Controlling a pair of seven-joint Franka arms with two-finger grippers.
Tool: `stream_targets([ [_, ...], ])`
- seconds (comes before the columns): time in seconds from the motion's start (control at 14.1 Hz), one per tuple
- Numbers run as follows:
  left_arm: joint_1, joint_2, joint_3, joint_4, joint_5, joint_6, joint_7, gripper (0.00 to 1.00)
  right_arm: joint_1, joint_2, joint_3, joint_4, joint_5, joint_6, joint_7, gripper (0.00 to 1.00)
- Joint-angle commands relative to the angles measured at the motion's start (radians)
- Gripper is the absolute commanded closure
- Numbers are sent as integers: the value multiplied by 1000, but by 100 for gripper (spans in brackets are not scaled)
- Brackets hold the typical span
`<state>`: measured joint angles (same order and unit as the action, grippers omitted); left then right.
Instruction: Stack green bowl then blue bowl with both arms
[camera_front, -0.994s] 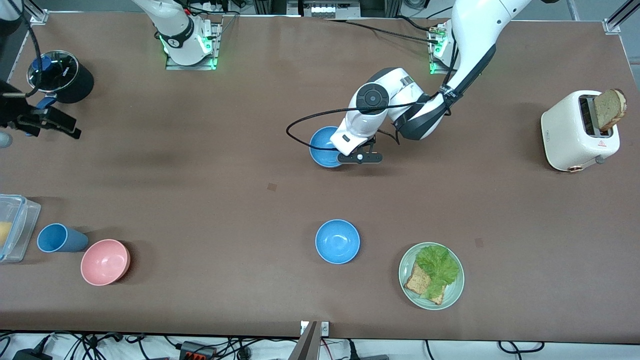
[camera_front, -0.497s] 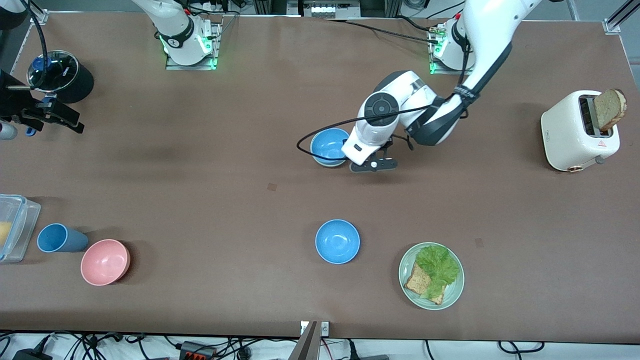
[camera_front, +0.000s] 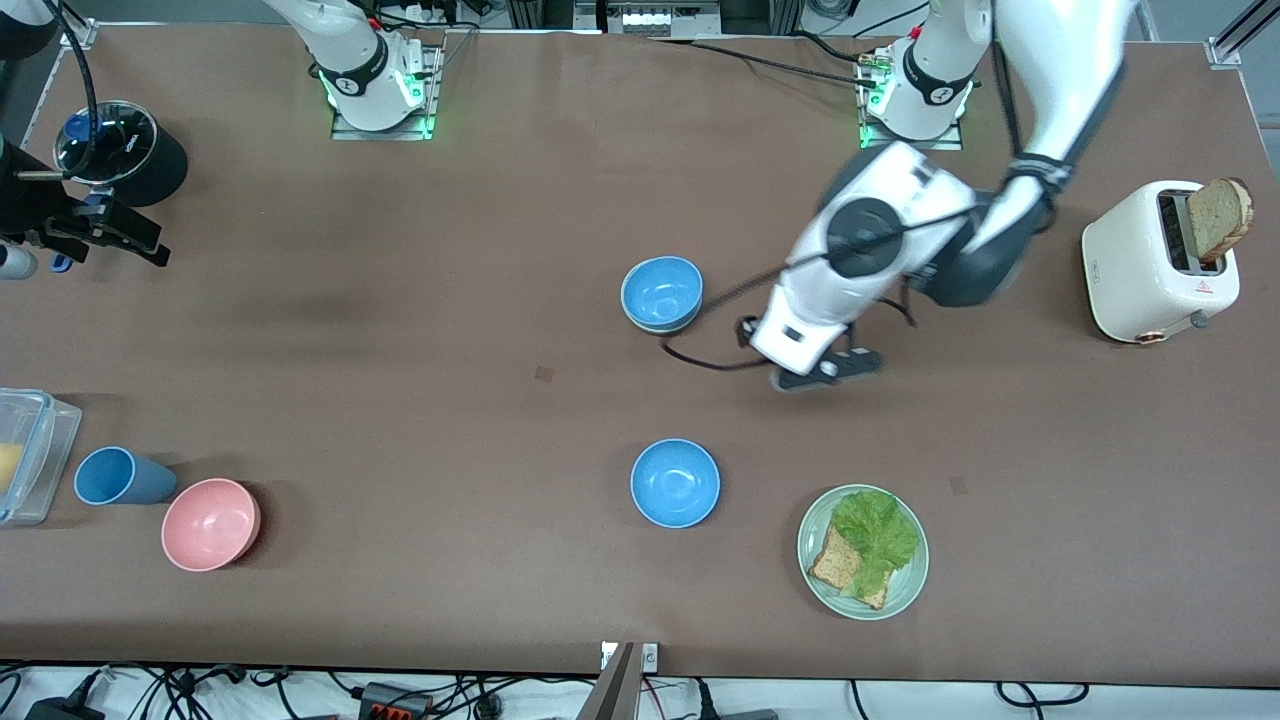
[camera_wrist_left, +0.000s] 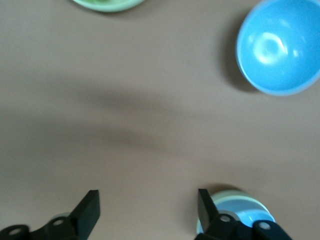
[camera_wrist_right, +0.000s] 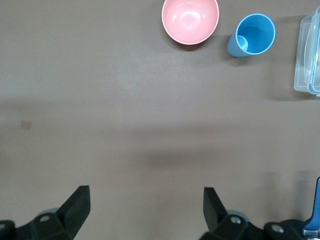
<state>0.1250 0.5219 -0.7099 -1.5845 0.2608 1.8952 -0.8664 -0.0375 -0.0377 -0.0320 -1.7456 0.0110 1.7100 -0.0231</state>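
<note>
I've let go! My left gripper (camera_front: 825, 368) swings clear, fingers spread, over bare table. The blue bowl (camera_front: 660, 290) sits nested in the green bowl (camera_wrist_left: 227, 196) mid-table, so the stack looks done. My right gripper (camera_wrist_right: 145, 210) waits over its own end, spread wide.

The table (camera_front: 400, 330) has a matt brown covering, smooth and cloth-like. The blue bowl (camera_front: 661, 292) looks like smooth matt plastic with a soft sheen inside, and the green bowl (camera_wrist_left: 231, 196) under it has the same dull finish. The toaster (camera_front: 1150, 270) is glossy cream plastic. The arms' shells are glossy white, their gripper fingers (camera_wrist_left: 89, 210) matt black.
</note>
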Motion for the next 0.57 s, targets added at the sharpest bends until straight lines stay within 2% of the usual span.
stream_targets([
  [0.0, 86, 6, -13, 29, 12, -25, 128, 0, -5, -15, 6, -8, -16, 5, -15, 0],
  [0.21, 168, 9, -11, 61, 14, -54, 216, 0, -5, -13, 4, -8, -16, 7, -17, 0],
  [0.5, 321, 12, -5, 95, 11, -53, 559, 0, -4, -13, 6, -8, -16, 3, -17, 0],
])
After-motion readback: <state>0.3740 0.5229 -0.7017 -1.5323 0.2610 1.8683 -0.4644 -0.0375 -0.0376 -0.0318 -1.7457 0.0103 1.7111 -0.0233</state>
